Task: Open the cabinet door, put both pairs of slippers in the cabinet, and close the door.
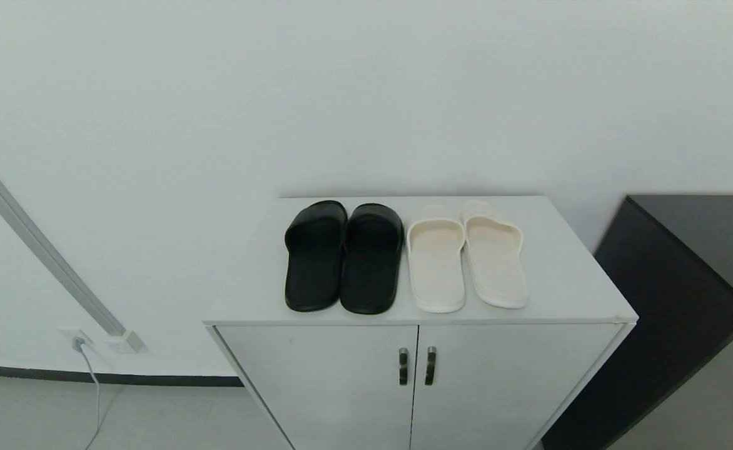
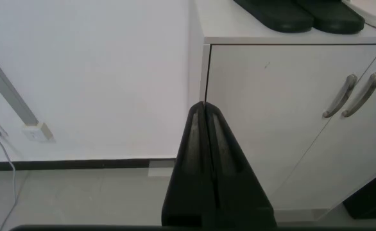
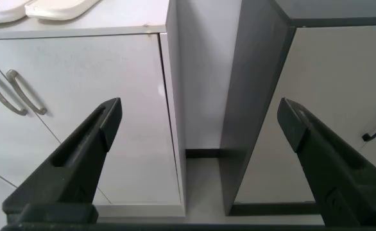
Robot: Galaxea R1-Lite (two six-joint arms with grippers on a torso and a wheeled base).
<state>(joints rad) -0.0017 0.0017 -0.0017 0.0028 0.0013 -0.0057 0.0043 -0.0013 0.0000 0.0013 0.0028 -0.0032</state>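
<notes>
Head view: black slippers [image 1: 343, 256] and white slippers [image 1: 466, 256] lie atop the shut cabinet [image 1: 566, 269], upright handles [image 1: 403, 365] at centre. Left wrist view: left claw [image 2: 205, 112], pressed together, faces its left corner. Right wrist view: right claw [image 3: 201, 108], spread apart, faces the right corner.

L pincer [image 2: 205, 108]: two matte black fingers [image 2: 223, 160], long, flat-sided, wedge-shaped, wide at base & narrowing to blunt tips, w/ shallow lengthwise groove. R pincer [image 3: 199, 109]: same matte black fingers [image 3: 79, 160], angular, chunky at base w/ stepped edge, slimmer toward squared tips
</notes>
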